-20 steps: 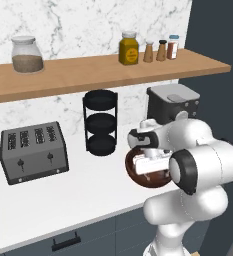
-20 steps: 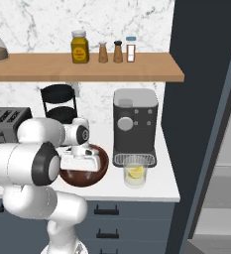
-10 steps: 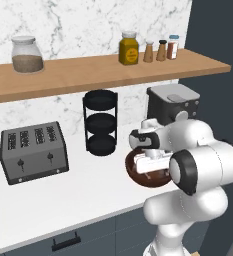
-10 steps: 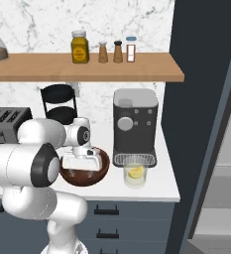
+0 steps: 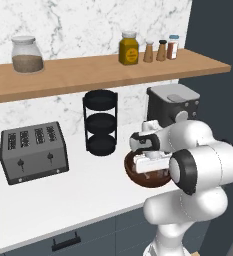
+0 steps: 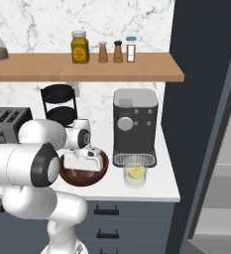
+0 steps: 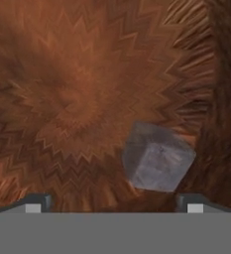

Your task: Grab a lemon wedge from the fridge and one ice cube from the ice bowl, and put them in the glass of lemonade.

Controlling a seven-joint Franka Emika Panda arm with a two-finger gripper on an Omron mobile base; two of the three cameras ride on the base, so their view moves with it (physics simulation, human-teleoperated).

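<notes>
The pincer (image 7: 112, 203) was down inside the ice bowl (image 6: 99, 171), which stood on the white desk (image 6: 159, 186) just left of the glass of lemonade (image 6: 135, 174). In the hand view its two dark tips were spread wide apart, one at each lower corner, so it was released and grasped nothing. One grey ice cube (image 7: 157, 158) lay on the brown bottom of the bowl, between the tips but closer to the right one, and not yet touched by either. In the right base view a small yellow piece (image 6: 134, 172) was already floating in the glass, in front of the coffee machine (image 6: 135, 124); I judge that this was the lemon wedge, so the first half of the task seemed done. The fridge (image 6: 206, 99) stood at the far right, past the end of the desk. What was left, as I judge it, was the ice: to clench the tips around the cube, lift it out of the bowl, carry it to the right and drop it into the glass.
</notes>
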